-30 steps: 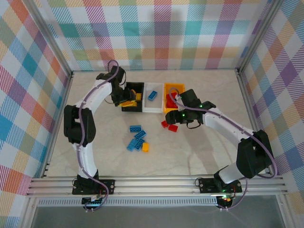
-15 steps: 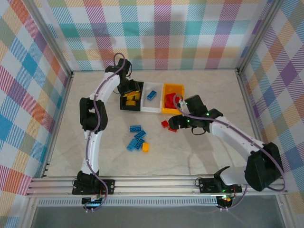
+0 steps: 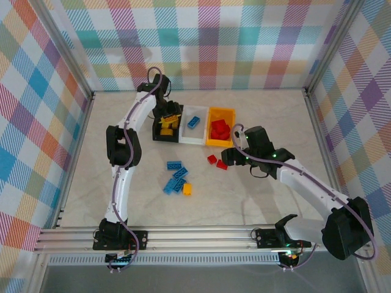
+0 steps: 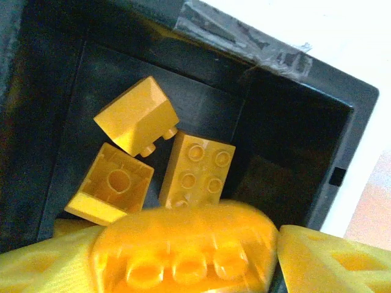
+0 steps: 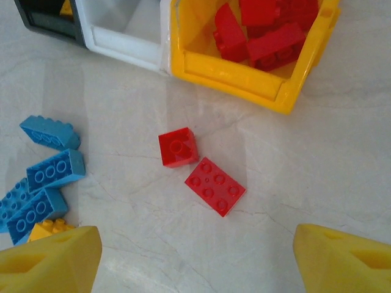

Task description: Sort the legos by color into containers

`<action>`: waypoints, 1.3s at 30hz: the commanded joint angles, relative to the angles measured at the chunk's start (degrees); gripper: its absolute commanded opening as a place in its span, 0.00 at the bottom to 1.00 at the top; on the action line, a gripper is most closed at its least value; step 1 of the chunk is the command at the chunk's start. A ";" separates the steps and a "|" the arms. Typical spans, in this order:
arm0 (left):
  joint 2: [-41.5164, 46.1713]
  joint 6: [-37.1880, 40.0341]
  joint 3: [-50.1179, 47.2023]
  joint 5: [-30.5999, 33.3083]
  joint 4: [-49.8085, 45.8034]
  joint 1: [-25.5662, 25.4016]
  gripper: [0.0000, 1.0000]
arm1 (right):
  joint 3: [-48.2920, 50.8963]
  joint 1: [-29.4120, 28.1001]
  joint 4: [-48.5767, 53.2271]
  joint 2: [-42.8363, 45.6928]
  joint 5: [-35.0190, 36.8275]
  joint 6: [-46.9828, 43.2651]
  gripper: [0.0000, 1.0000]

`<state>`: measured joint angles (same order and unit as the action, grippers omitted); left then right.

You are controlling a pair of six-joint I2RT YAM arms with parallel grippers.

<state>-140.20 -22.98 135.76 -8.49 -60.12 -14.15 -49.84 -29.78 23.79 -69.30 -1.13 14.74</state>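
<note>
Pastel plaid walls (image 3: 208, 43) enclose a pale marbled tabletop (image 3: 256, 201); aluminium rails (image 3: 201, 235) line the near edge.

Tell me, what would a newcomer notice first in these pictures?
The left end effector holds a yellow brick over the black bin, where other yellow bricks already lie. The yellow bin beside the white bin holds red bricks, and the open right end effector hovers over two loose red bricks on the table.

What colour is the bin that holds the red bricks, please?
Yellow-orange; the bin shows best in the right wrist view.
</note>
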 commanded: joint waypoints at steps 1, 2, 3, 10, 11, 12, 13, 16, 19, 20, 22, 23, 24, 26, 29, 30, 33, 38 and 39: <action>-0.03 0.00 1.85 -0.17 -2.53 0.91 0.75 | -4.14 0.41 4.64 -3.33 -3.76 0.81 0.91; 0.31 0.17 1.87 -0.21 -2.55 0.97 0.77 | -5.20 0.42 5.92 -4.46 -4.52 1.09 0.99; 0.41 0.30 1.87 -0.36 -2.63 0.97 0.78 | -6.03 0.46 6.92 -5.35 -5.09 1.40 1.00; 3.79 1.77 1.04 -1.00 -4.02 0.98 0.83 | -9.66 0.51 11.34 -10.31 -9.22 3.81 1.00; 5.24 1.98 -0.19 -0.98 -3.91 0.97 0.83 | -10.88 0.51 13.33 -11.86 -9.74 3.81 0.99; 6.85 2.22 -1.69 -1.15 -3.50 0.99 0.83 | -11.94 0.51 15.18 -13.33 -10.07 4.04 0.98; 8.95 2.57 -4.45 -1.10 -2.88 0.88 0.84 | -13.17 0.52 17.30 -15.21 -10.36 4.15 0.97; 16.47 3.00 -14.10 -0.91 0.09 0.71 0.84 | -16.61 0.51 22.80 -20.81 -10.89 4.04 0.95; 24.47 2.83 -24.68 -1.09 3.18 0.71 0.85 | -19.60 0.52 25.57 -26.25 -11.49 3.86 0.91; 26.77 2.73 -27.68 -1.38 3.88 0.71 0.85 | -20.20 0.44 25.85 -27.46 -11.38 3.72 0.90; 31.64 2.76 -34.24 -1.59 4.72 0.62 0.85 | -21.44 0.48 26.02 -29.85 -10.03 3.81 0.89; 33.94 2.72 -37.02 -1.86 4.98 0.62 0.86 | -22.04 0.51 26.28 -30.86 -9.23 3.78 0.89; 35.84 2.80 -39.50 -1.95 5.14 0.62 0.86 | -22.51 0.53 26.48 -31.71 -8.43 3.87 0.87; 39.70 2.94 -43.97 -2.31 5.37 0.49 0.86 | -23.43 0.51 26.56 -33.16 -7.07 4.55 0.84; 44.63 3.36 -50.29 -2.30 5.62 0.60 0.87 | -24.35 0.48 25.55 -35.15 -6.88 6.42 0.80; 46.03 3.54 -52.09 -2.05 5.63 0.56 0.87 | -24.78 0.46 25.40 -35.96 -6.54 7.30 0.79; 49.18 3.74 -56.01 -1.88 5.36 0.62 0.88 | -26.06 0.42 24.98 -38.05 -5.96 9.25 0.78; 53.12 4.24 -59.84 -1.48 5.06 0.70 0.88 | -28.96 0.23 24.92 -41.23 -4.70 10.56 0.78; 53.46 4.50 -60.13 -1.33 4.78 0.84 0.89 | -29.68 0.16 25.40 -42.04 -4.24 10.65 0.78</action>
<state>-89.60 -19.86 76.53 -9.98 -55.27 -14.11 -76.82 -29.58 47.75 -109.65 -6.66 23.57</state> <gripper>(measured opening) 0.885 0.779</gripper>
